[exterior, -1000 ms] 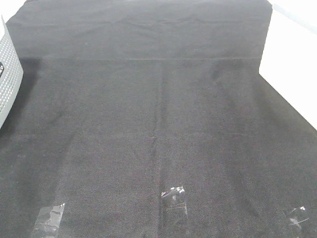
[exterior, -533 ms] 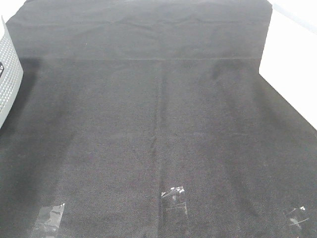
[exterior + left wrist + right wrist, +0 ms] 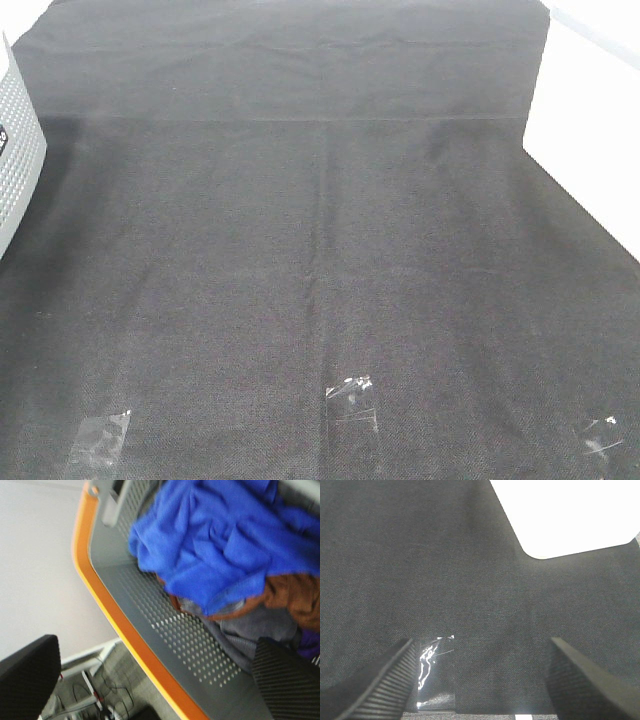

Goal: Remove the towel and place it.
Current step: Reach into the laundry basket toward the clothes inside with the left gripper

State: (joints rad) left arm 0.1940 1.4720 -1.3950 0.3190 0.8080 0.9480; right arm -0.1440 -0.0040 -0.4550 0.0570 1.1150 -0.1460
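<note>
The bright blue towel (image 3: 220, 545) lies crumpled inside a grey perforated basket (image 3: 165, 630) with an orange rim, on top of brown and grey cloths; it shows only in the left wrist view. My left gripper (image 3: 155, 680) is open above the basket's rim, apart from the towel and holding nothing. My right gripper (image 3: 480, 680) is open and empty, hovering over the black table cloth (image 3: 300, 250). Neither gripper shows in the exterior high view.
The basket's white perforated side (image 3: 15, 160) shows at the left edge of the exterior high view. Strips of clear tape (image 3: 352, 400) lie on the cloth near the front. A white board or box lies to the right. A brown cloth (image 3: 295, 597) lies under the towel.
</note>
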